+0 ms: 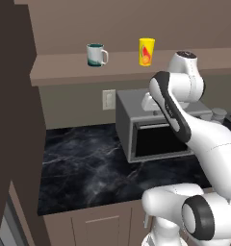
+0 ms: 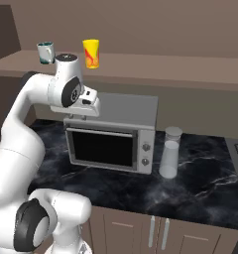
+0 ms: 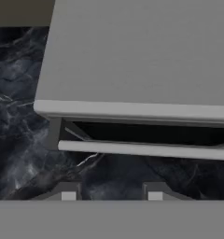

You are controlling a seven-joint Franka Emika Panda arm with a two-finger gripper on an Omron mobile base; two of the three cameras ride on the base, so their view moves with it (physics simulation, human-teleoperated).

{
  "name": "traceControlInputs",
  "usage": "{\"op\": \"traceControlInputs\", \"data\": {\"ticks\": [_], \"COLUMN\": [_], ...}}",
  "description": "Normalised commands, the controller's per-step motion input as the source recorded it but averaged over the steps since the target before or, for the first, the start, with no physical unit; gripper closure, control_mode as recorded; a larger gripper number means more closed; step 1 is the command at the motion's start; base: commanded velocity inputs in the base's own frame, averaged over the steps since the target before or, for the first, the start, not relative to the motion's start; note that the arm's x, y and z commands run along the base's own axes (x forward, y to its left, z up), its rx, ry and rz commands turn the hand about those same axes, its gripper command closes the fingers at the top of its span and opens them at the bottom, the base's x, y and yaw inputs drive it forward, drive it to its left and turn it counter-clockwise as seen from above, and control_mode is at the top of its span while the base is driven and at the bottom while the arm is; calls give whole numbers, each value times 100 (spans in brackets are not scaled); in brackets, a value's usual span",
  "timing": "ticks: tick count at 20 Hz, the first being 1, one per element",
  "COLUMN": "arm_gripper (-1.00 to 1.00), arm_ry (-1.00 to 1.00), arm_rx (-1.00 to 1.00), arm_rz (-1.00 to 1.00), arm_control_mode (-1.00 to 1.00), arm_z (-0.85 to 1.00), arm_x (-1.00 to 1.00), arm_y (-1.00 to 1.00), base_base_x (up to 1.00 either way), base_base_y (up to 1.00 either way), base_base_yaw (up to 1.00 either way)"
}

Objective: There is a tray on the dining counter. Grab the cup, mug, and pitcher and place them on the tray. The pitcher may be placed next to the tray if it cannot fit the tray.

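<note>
Cup: a tall yellow tumbler with a red-orange mark is seen upright on the brown shelf above the toaster oven. It is judged light, rigid and smooth-sided; with no handle, a grip across the mid-body is advised.
Mug: a short white vessel with a teal band is seen on the same shelf, apart from the cup, handle toward it. It is judged stiff, glazed and breakable; the body or rim is favoured over the handle.
Pitcher: a plain grey tapered vessel stands on the surface just beside the oven. It is judged the heaviest and slippery; the narrow upper part is suggested.
Hand: held over the oven's flat grey top, tips apart with nothing between them, partly spread.
Surface: black stone with white veins, polished.
</note>
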Motion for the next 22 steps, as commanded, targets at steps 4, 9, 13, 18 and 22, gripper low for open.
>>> {"op": "traceControlInputs", "data": {"ticks": [4,9,13,18,22], "arm_gripper": [-100,-100,-100,-100,-100], "arm_ry": [-1,-8,-11,-15,-20], "arm_rx": [0,0,1,6,10], "arm_rz": [-4,-6,-9,-11,-13], "arm_control_mode": [-100,-100,-100,-100,-100], "arm_z": [0,9,21,21,24], "arm_x": [0,-5,-16,-30,-28], "arm_y": [0,-3,-9,-23,-33], "base_base_x": [0,0,0,0,0], "base_base_y": [0,0,0,0,0], "base_base_yaw": [0,0,0,0,0]}}
